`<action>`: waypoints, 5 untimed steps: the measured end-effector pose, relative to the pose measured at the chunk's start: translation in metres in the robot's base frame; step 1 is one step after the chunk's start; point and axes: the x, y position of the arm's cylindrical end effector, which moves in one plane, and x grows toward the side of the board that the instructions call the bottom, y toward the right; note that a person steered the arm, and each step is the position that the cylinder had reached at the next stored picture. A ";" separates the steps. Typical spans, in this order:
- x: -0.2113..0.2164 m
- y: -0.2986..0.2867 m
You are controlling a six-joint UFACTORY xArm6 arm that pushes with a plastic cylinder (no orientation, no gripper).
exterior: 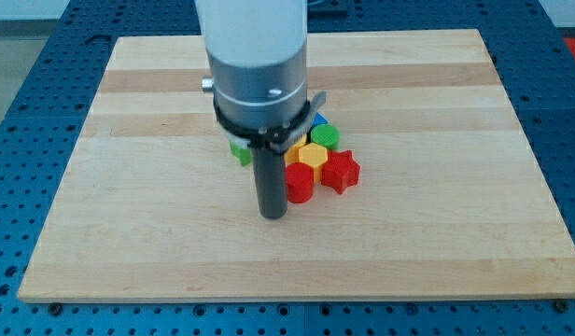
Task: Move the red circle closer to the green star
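I had no jaws, only my tip, just left of the red circle; pushing risked scattering the touching red star and yellow block.

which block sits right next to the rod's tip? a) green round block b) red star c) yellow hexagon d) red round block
d: my tip stands just to the view's left of the red round block, while the red star lies further to the view's right, the yellow hexagon sits above the red round block, and the green round block is higher still.
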 end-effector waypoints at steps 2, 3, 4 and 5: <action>0.019 0.055; 0.001 0.076; -0.007 0.076; -0.007 0.068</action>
